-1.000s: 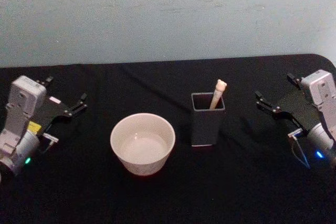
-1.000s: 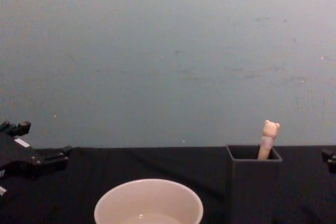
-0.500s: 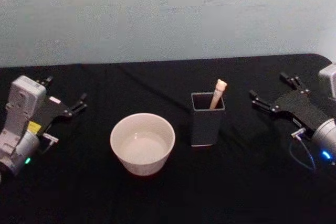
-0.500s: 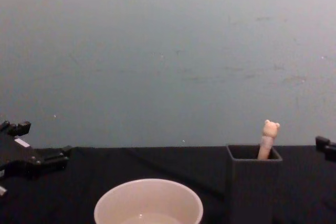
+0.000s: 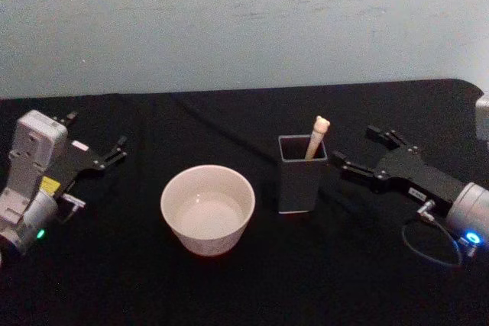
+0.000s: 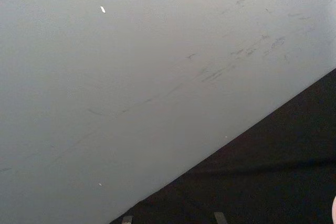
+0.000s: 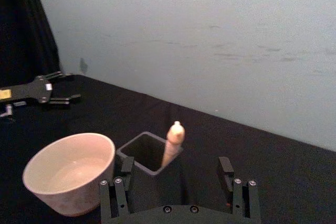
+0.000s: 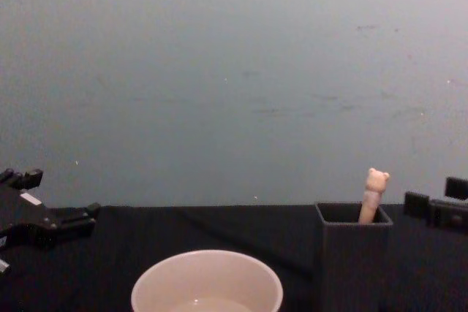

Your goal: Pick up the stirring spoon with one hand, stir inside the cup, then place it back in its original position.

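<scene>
The stirring spoon stands in the dark grey holder. It leans on the corner at 1 o'clock, and its little bear head pokes up over the rim. The holder sits on the black table, at 3 o'clock from the cup, near it but not touching. The right gripper is at 3 o'clock from the holder, just beside it and pointing at it. Its two fingers are spread apart and hold nothing. They touch neither the spoon nor the holder. The left gripper rests well apart, at 9 o'clock from the cup. Its fingers are apart too, with nothing in them.
</scene>
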Tool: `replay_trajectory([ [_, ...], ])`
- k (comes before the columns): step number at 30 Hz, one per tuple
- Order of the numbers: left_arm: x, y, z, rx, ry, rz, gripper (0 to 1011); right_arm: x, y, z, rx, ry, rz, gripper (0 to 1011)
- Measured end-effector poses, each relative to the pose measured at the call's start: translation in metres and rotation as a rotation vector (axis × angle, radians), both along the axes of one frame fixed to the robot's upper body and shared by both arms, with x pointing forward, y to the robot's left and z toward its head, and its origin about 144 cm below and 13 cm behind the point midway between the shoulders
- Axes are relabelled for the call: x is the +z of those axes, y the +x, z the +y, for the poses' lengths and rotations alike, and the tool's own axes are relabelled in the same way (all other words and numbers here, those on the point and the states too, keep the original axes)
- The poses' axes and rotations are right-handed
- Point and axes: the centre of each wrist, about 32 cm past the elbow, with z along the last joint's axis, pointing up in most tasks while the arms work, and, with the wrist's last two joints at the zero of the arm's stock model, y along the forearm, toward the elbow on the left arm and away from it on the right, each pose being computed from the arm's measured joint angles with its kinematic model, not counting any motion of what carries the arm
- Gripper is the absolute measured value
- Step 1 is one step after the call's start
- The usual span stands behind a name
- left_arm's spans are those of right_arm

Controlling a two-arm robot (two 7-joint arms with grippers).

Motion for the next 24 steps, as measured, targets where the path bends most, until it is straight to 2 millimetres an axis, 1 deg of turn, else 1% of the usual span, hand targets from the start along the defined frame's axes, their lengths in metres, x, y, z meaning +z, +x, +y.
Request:
replay_trajectory([
  [4, 0.0, 0.0, 0.0, 0.0, 0.0, 0.0, 1001, -0.003, 0.007, 0.005, 0.021, 0.018, 0.012, 1000],
  [5, 0.0, 0.0, 0.0, 0.0, 0.0, 0.0, 1001, -0.005, 0.012, 0.008, 0.026, 0.02, 0.014, 1000],
  [6, 0.0, 0.0, 0.0, 0.0, 0.0, 0.0, 1001, -0.005, 0.012, 0.008, 0.026, 0.02, 0.014, 1000],
  [8, 0.0, 0.0, 0.0, 0.0, 0.0, 0.0, 1001, -0.007, 0.022, 0.014, 0.027, 0.02, 0.014, 1000],
  [9, 0.0, 0.0, 0.0, 0.0, 0.0, 0.0, 1001, -0.007, 0.022, 0.014, 0.027, 0.02, 0.014, 1000],
  [16, 0.0, 0.0, 0.0, 0.0, 0.0, 0.0, 1001, -0.01, 0.043, 0.025, 0.028, 0.027, 0.012, 1000],
  [24, 0.0, 0.0, 0.0, 0.0, 0.0, 0.0, 1001, -0.012, 0.055, 0.032, 0.034, 0.026, 0.011, 1000],
])
